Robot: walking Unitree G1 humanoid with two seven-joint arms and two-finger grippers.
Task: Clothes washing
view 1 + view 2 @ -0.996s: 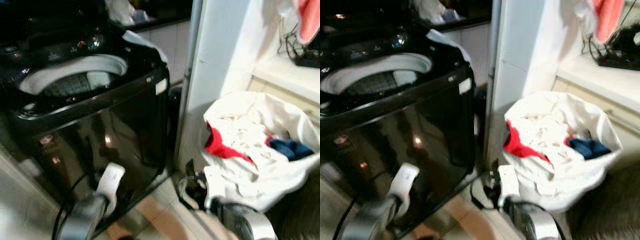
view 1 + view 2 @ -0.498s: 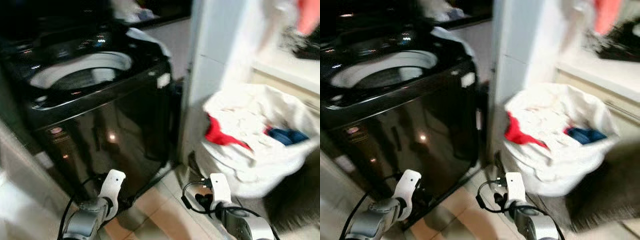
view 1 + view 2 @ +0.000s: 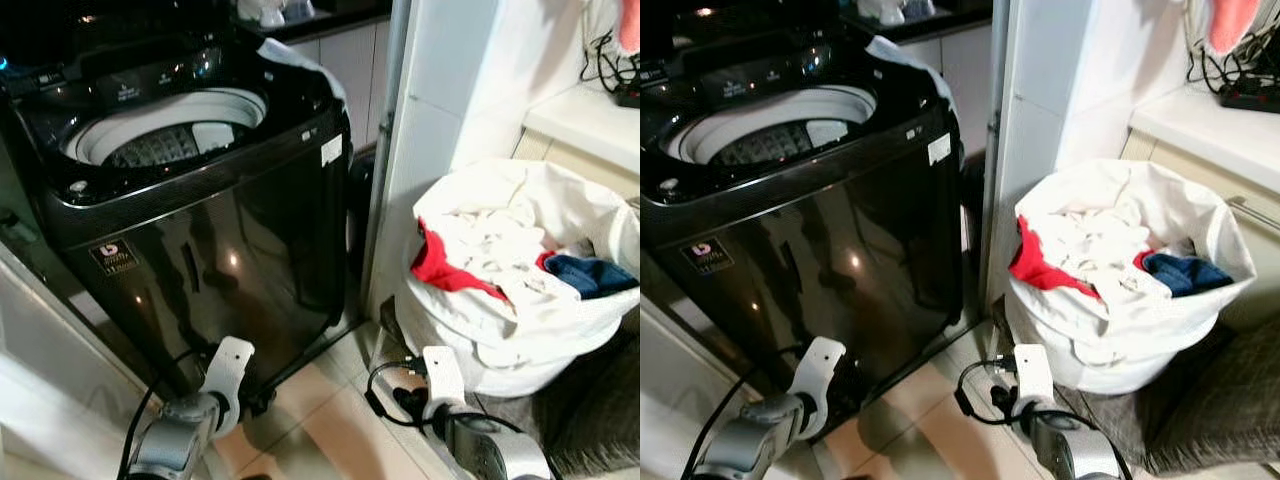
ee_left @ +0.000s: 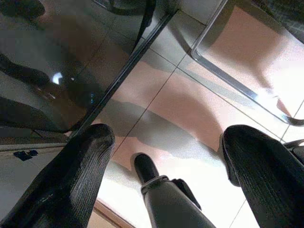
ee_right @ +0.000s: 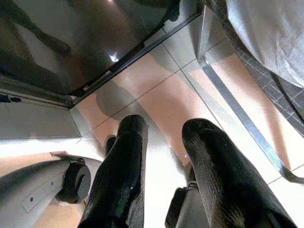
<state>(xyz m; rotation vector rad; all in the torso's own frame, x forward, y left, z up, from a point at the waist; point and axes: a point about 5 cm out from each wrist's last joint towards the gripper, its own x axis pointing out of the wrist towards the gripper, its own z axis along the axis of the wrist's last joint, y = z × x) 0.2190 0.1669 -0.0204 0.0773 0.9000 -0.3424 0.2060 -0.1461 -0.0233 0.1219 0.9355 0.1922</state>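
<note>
A black top-loading washing machine (image 3: 210, 250) stands at the left with its lid up and its white-rimmed drum (image 3: 165, 140) showing. To its right a white laundry bag (image 3: 520, 340) sits on a chair, holding white clothes (image 3: 490, 245), a red garment (image 3: 440, 272) and a blue one (image 3: 592, 276). Both arms hang low over the tiled floor between the washer and the bag. My left gripper (image 4: 166, 137) is open with its fingers wide apart over the tiles. My right gripper (image 5: 166, 126) is open too, holding nothing.
A white pillar (image 3: 440, 110) rises between washer and bag. A pale counter (image 3: 585, 115) with cables runs at the right, a pink cloth (image 3: 630, 25) hanging above it. A dark chair seat lies under the bag. The chair's metal leg frame (image 4: 237, 85) crosses the tiles.
The camera has shifted and the blur has cleared. Both arms show lower in the picture than a second ago. The washer, bag and clothes have not moved.
</note>
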